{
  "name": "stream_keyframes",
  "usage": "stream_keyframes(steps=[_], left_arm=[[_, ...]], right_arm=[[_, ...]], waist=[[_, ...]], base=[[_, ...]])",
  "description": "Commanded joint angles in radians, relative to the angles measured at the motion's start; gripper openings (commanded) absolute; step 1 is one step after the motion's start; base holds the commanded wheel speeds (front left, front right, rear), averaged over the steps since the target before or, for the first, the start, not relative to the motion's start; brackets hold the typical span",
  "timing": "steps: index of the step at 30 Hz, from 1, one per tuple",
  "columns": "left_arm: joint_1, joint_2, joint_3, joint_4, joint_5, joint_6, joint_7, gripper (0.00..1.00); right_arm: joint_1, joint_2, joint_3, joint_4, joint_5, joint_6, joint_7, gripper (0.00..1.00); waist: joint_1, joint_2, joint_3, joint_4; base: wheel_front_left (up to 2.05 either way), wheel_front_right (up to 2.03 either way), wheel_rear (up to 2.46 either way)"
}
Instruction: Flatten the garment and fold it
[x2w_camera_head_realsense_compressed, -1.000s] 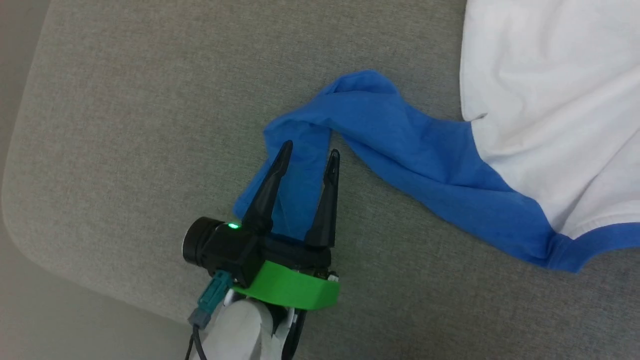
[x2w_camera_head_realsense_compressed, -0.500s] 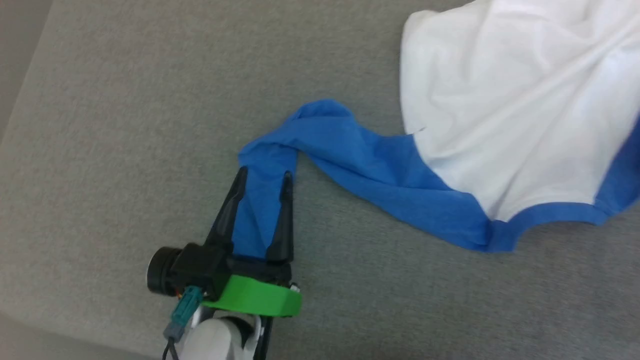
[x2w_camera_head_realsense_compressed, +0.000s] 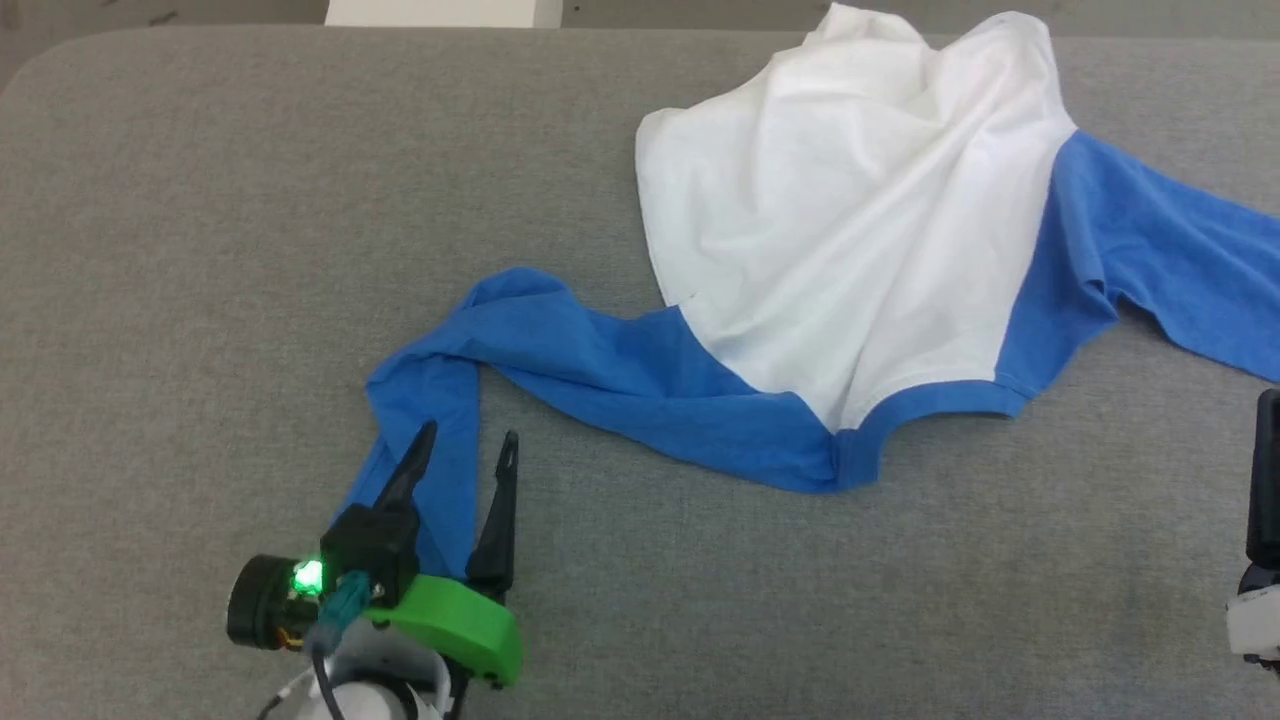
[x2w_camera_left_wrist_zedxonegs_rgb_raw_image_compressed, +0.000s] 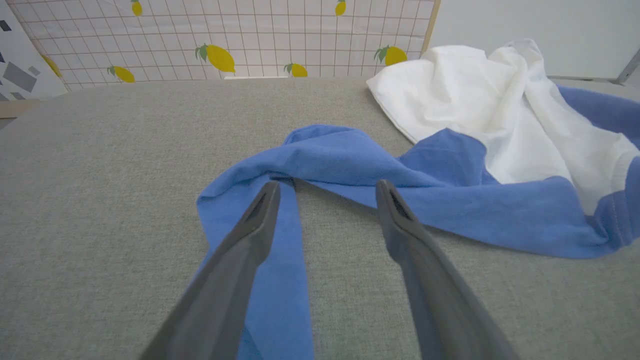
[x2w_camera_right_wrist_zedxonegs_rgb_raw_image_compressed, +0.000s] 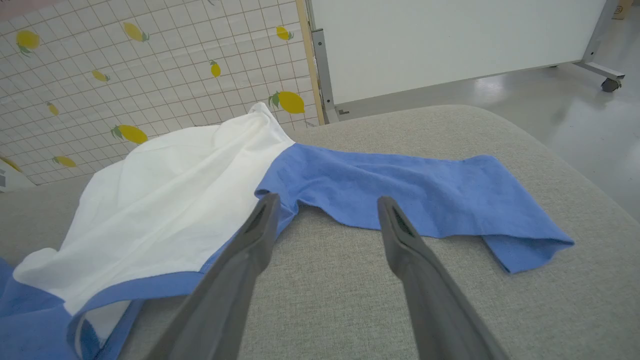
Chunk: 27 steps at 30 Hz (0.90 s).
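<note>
The garment (x2w_camera_head_realsense_compressed: 850, 250) lies rumpled on the grey table (x2w_camera_head_realsense_compressed: 200, 250), its white body bunched toward the far side. Its left blue sleeve (x2w_camera_head_realsense_compressed: 600, 370) runs toward me and bends back at a fold. My left gripper (x2w_camera_head_realsense_compressed: 469, 435) hangs open just over that sleeve's end, one finger above the cloth (x2w_camera_left_wrist_zedxonegs_rgb_raw_image_compressed: 280, 280) and the other above bare table. The right blue sleeve (x2w_camera_right_wrist_zedxonegs_rgb_raw_image_compressed: 425, 195) lies stretched out, its cuff folded under. My right gripper (x2w_camera_right_wrist_zedxonegs_rgb_raw_image_compressed: 327, 198) is open above the table, pointing at that sleeve's armpit. Nothing sits between either pair of fingers.
The table's rounded right edge (x2w_camera_right_wrist_zedxonegs_rgb_raw_image_compressed: 575, 170) drops to a shiny floor. Behind the table stand a lemon-patterned grid wall (x2w_camera_left_wrist_zedxonegs_rgb_raw_image_compressed: 225, 30) and a white panel (x2w_camera_right_wrist_zedxonegs_rgb_raw_image_compressed: 450, 40) on a wheeled foot. Bare grey table lies left of the garment and in front of it.
The head camera has swung, bringing the whole white body and most of the right sleeve into view. My left gripper stays open over the left sleeve's end.
</note>
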Motion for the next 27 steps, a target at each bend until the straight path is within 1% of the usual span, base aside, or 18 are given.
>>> stream_keyframes(steps=[1,4,6,8,11,12,13,14,18,22,23,24,26,27], left_arm=[[-0.013,0.028,0.004,0.012,0.011,-0.003,0.057,1.00],[-0.038,0.073,0.003,0.029,0.027,-0.009,0.203,1.00],[-0.050,0.093,0.001,0.040,0.026,-0.017,0.296,1.00],[-0.066,0.120,-0.013,0.061,0.027,-0.043,0.379,1.00],[-0.088,0.136,-0.037,0.085,0.025,-0.074,0.457,1.00],[-0.095,0.142,-0.044,0.092,0.028,-0.080,0.473,0.47],[-0.101,0.143,-0.046,0.096,0.031,-0.079,0.476,0.32],[-0.103,0.141,-0.047,0.102,0.030,-0.077,0.477,0.00],[-0.094,0.117,-0.024,0.095,0.004,-0.052,0.426,0.00],[-0.083,0.099,0.064,0.012,-0.038,0.011,0.341,0.00],[-0.080,0.104,0.091,-0.015,-0.043,0.027,0.325,0.00],[-0.071,0.152,0.193,-0.097,-0.033,0.084,0.297,0.00],[-0.067,0.191,0.251,-0.130,-0.017,0.113,0.296,0.00],[-0.069,0.201,0.279,-0.137,-0.019,0.125,0.292,0.00]], right_arm=[[0.004,0.002,0.010,-0.004,0.004,-0.001,-0.009,1.00],[-0.008,0.002,0.022,-0.020,0.000,-0.001,-0.006,1.00],[-0.016,0.002,0.026,-0.030,-0.004,-0.001,-0.002,1.00],[-0.021,0.002,0.032,-0.036,-0.002,-0.001,0.003,1.00],[-0.023,0.002,0.036,-0.038,0.002,-0.001,0.006,1.00],[-0.022,0.002,0.038,-0.038,0.002,-0.001,0.006,1.00],[-0.022,0.002,0.039,-0.037,0.003,-0.001,0.005,1.00],[-0.022,0.002,0.041,-0.035,0.004,-0.001,0.005,1.00],[-0.020,0.002,0.045,-0.031,0.010,-0.001,0.001,1.00],[-0.019,0.002,0.044,-0.030,0.013,-0.001,-0.002,1.00],[-0.018,0.002,0.043,-0.031,0.014,-0.001,-0.003,1.00],[-0.016,0.002,0.038,-0.033,0.015,-0.001,-0.005,1.00],[-0.015,0.002,0.039,-0.033,0.015,-0.001,-0.003,1.00],[-0.016,0.002,0.039,-0.034,0.014,-0.001,-0.002,1.00]], waist=[[0.0000,0.0000,-0.002,-0.007],[0.0000,0.0000,0.012,-0.001],[0.0000,0.0000,0.020,0.003],[0.0000,0.0000,0.027,0.006],[0.0000,0.0000,0.033,0.010],[0.0000,0.0000,0.034,0.011],[0.0000,0.0000,0.034,0.011],[0.0000,0.0000,0.034,0.011],[0.0000,0.0000,0.029,0.012],[0.0000,0.0000,0.026,0.015],[0.0000,0.0000,0.026,0.016],[0.0000,0.0000,0.033,0.021],[0.0000,0.0000,0.039,0.023],[0.0000,0.0000,0.043,0.023]], base=[[0.00,0.00,0.00],[0.00,0.00,0.00],[0.00,0.00,0.00],[0.00,0.00,0.00],[0.00,0.00,0.00],[0.00,0.00,0.00],[0.00,0.00,0.00],[0.00,0.00,0.00],[0.00,0.00,0.00],[0.00,0.00,0.00],[0.00,0.00,0.00],[0.00,0.00,0.00],[0.00,0.00,0.00],[0.00,0.00,0.00]])
